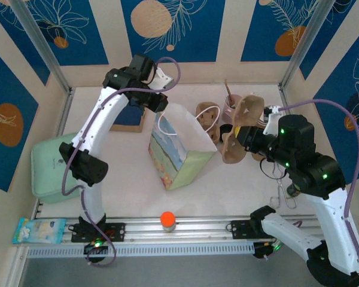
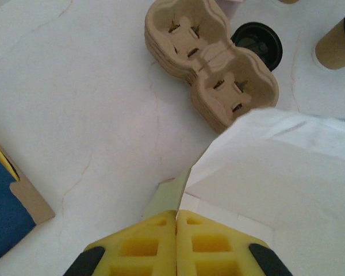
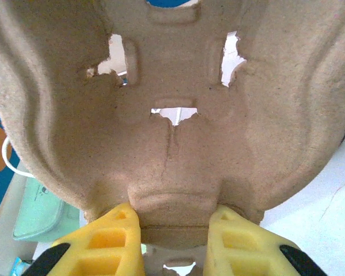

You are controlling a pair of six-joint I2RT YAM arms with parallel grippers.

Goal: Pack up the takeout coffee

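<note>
Across a white, faintly cracked bench, boxed by metal posts and cream walls with blue panels bearing peach discs and pale leaf outlines, a paper bag sits mid-surface, with a stack of pulp carriers behind it. The left gripper has its jaws pressed together on the bag's rim, while the right gripper has its jaws pinching a single cup carrier just right of the bag. Print on the bag's side and on a blue packet by the near rail is too small to read.
</note>
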